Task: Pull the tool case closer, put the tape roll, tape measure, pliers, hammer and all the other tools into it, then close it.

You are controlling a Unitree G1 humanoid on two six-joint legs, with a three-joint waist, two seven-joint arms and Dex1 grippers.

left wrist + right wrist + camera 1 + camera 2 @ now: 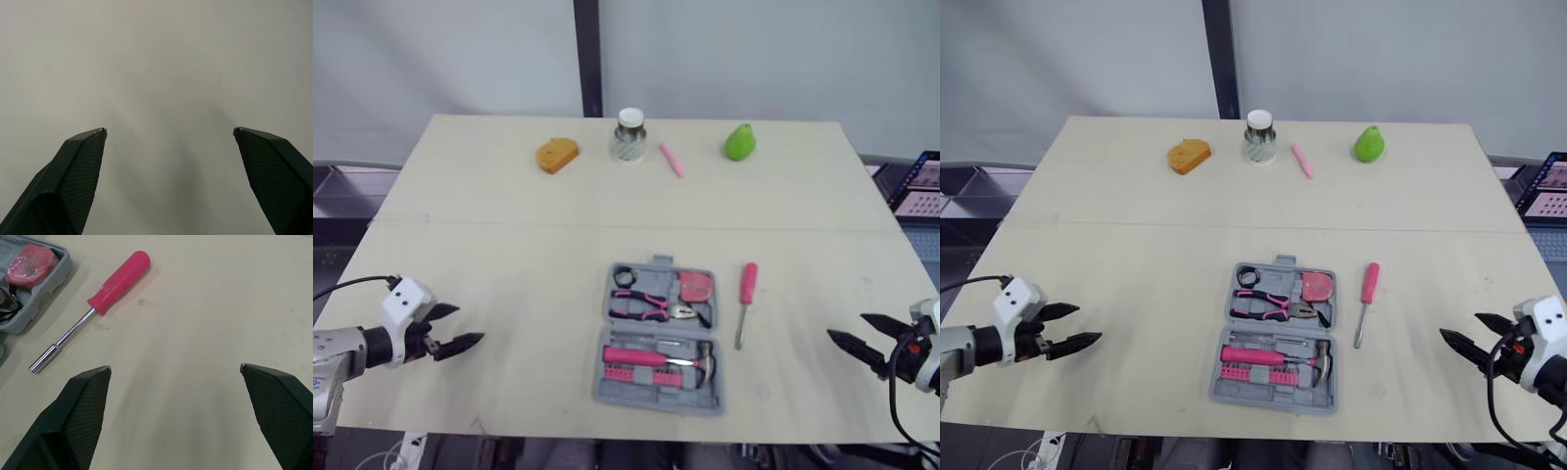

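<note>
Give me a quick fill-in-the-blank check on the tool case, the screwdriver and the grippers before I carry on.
1. The tool case lies ____, not yet shut.
2. The pink screwdriver lies on the table, just off the case's ____ side.
3. The hammer lies ____ the case.
4. The left gripper and the right gripper each hold ____.

Missing words: open; right; inside; nothing.

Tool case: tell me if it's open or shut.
Open. The tool case lies spread flat, with pliers and hammer showing inside it.
</note>
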